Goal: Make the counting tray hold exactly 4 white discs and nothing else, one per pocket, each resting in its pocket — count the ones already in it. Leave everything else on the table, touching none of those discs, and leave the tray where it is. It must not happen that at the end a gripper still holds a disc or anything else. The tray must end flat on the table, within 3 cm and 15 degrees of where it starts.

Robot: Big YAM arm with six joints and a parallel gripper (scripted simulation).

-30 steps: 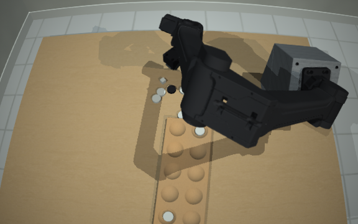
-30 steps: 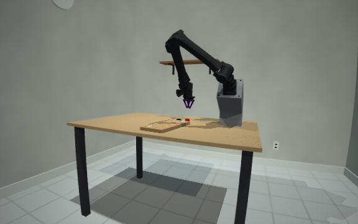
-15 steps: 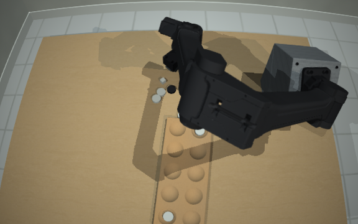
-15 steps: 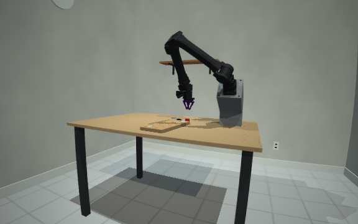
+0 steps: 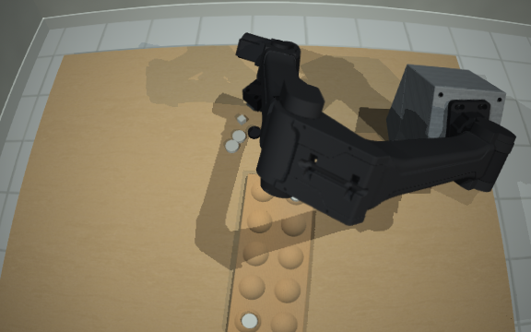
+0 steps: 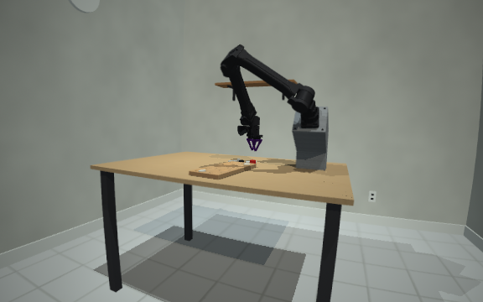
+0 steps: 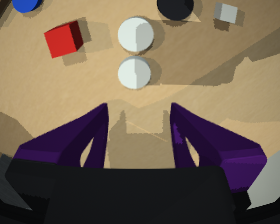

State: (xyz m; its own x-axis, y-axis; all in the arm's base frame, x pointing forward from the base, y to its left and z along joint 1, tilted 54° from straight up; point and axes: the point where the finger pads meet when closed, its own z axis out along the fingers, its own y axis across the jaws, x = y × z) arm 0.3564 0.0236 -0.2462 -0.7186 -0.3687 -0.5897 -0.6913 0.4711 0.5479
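Observation:
The wooden counting tray (image 5: 270, 258) lies on the table, with its far end under my arm; it also shows in the exterior view (image 6: 220, 169). One white disc (image 5: 249, 320) rests in a near-left pocket. Another white disc (image 5: 294, 199) peeks out from under the arm at the tray's far end. At least four loose white discs (image 5: 238, 135) (image 5: 231, 146) lie on the table beyond the tray, and in the wrist view (image 7: 135, 34) (image 7: 134, 72) two of them lie just ahead of the fingers. My gripper (image 7: 139, 110) (image 6: 254, 144) is open and empty, well above the table.
The grey arm base (image 5: 445, 103) stands at the right.

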